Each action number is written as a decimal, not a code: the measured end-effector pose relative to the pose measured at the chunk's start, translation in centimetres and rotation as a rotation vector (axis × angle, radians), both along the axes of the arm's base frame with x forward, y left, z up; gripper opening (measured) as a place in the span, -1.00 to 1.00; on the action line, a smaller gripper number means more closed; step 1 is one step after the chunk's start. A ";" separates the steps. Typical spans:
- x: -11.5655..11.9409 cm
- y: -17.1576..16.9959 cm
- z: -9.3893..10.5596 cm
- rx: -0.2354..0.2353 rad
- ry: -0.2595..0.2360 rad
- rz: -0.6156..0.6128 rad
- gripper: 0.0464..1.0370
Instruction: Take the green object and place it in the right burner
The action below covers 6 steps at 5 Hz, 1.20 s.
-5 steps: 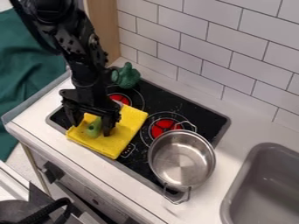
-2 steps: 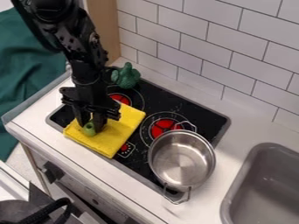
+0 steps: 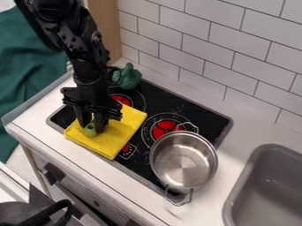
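My gripper (image 3: 92, 126) hangs over the left front of the stove, its fingers closed around a small light-green object (image 3: 89, 129). That object rests on, or just over, a folded yellow cloth (image 3: 117, 137), and its upper part is hidden between the fingers. The right burner (image 3: 165, 129) shows red, with the pot's rim and handle at its lower right edge.
A steel pot (image 3: 184, 161) stands on the stove's right front part. A dark green broccoli-like toy (image 3: 127, 77) is at the back left, close beside the arm. A grey sink (image 3: 268, 190) lies at the right, and a tiled wall runs behind.
The fingers have drawn together on the light-green object, which shifted slightly left with the cloth. Since the latest earlier frame almost nothing has moved.
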State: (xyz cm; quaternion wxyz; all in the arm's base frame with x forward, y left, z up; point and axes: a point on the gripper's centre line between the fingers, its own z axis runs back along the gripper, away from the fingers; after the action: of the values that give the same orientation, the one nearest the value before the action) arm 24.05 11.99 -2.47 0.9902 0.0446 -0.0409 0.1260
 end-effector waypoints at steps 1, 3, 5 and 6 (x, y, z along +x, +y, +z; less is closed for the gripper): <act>1.6 -1.6 3.1 0.072 -0.050 -0.082 -0.40; 5.3 -6.1 4.1 0.113 -0.045 -0.288 -0.40; 9.0 -10.7 1.5 0.057 0.040 -0.395 -0.40; 10.1 -11.7 0.3 0.007 0.073 -0.341 -0.40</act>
State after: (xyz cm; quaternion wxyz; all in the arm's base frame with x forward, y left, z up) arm 34.13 0.28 -2.19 0.9979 0.0452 -0.0122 -0.0455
